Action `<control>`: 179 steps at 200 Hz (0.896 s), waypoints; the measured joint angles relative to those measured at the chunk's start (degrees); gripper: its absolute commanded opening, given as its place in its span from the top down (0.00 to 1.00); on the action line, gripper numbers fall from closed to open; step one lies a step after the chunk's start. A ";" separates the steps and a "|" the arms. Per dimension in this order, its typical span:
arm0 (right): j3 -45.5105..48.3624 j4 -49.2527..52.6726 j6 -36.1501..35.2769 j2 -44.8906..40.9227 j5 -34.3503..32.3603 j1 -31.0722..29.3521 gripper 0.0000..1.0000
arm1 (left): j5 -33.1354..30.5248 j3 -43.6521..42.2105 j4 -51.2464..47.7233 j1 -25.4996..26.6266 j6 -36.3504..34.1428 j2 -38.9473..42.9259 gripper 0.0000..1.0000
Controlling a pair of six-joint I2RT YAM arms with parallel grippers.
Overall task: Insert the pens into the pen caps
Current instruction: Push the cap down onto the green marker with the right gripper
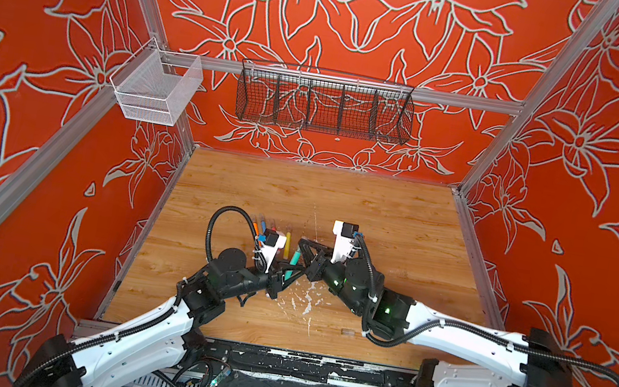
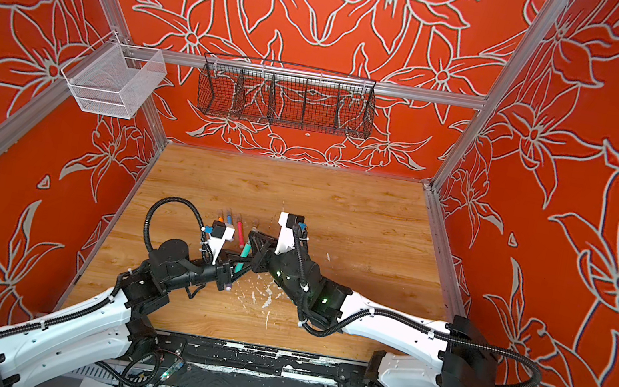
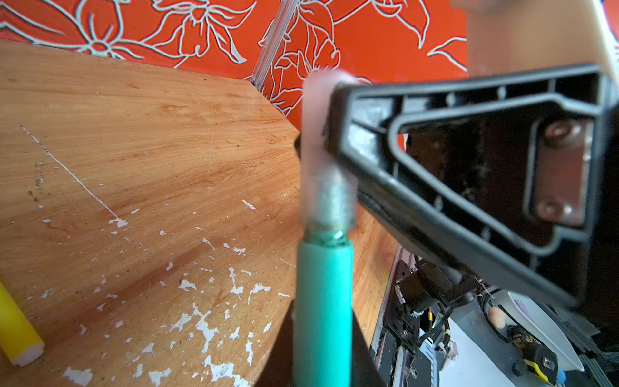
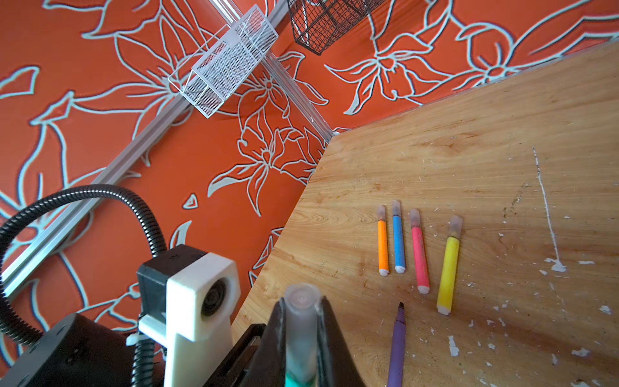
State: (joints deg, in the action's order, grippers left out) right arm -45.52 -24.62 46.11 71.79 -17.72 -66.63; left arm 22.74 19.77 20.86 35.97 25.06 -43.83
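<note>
Setting: wooden table (image 1: pixel 340 199) enclosed by orange-red walls (image 1: pixel 327 16) printed with pale flower outlines.

- Loose cap (image 1: pixel 348 332): clear, lying flat near the front edge, beside the right arm.
- White flecks (image 1: pixel 307 303): scattered on the wood between the two arms.
- Left gripper (image 1: pixel 284 278): clenched on the lower barrel of the green pen (image 3: pixel 323 301), held above the table, tip pointing away.
- Right gripper (image 4: pixel 301 313): clamped on a clear cap (image 3: pixel 316 150) that sits over the green pen's tip. A strip of the pen's neck shows between cap rim and barrel.
- Purple pen (image 4: pixel 397 345): uncapped, flat on the table, dark tip near the yellow pen's near end.
- Yellow pen (image 4: pixel 448 271), pink pen (image 4: pixel 420 254), blue pen (image 4: pixel 398 241), orange pen (image 4: pixel 383 244): capped, lying side by side in a row, caps at the far ends.
- White mesh basket (image 1: pixel 156 90): hung at the far left corner.
- Black wire basket (image 1: pixel 324 104): on the back rail.
</note>
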 measured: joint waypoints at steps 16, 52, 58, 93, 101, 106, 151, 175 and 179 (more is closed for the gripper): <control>0.74 -0.04 0.35 -0.87 -0.46 -0.31 0.95 | 0.92 0.00 0.00 0.09 -0.20 0.00 1.00; 1.36 2.99 0.13 -2.95 -0.48 -1.20 0.65 | 1.22 0.00 0.79 -0.07 -0.68 0.00 1.00; 1.36 4.81 0.00 -3.41 -0.37 -1.68 0.61 | 0.33 0.02 1.42 -0.39 -0.68 0.00 1.00; -0.07 14.80 -1.90 -6.49 -0.04 -2.45 0.47 | -0.85 0.02 3.48 -0.83 -1.20 0.02 1.00; -1.09 16.63 -2.23 -7.23 -0.04 -1.95 0.45 | -0.83 0.02 3.80 -0.83 -1.33 0.02 1.00; -1.81 17.57 -2.34 -7.63 -0.02 -1.55 0.45 | -0.83 0.02 4.04 -0.83 -1.46 0.02 1.00; -9.44 21.24 -2.93 -8.13 1.70 1.99 0.43 | -0.76 0.02 4.68 -0.83 -1.99 0.02 1.00; -13.22 22.05 -3.04 -5.05 3.08 3.21 0.43 | -0.76 0.02 4.98 -0.83 -2.10 0.00 1.00; -13.81 22.23 -3.04 -4.31 3.26 3.41 0.43 | -0.76 0.02 5.01 -0.83 -2.10 0.02 1.00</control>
State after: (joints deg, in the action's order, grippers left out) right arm -59.33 -2.39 43.07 67.48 -14.46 -63.22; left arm 21.98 19.79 25.87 35.14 22.96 -43.81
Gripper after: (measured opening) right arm 0.570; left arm 0.147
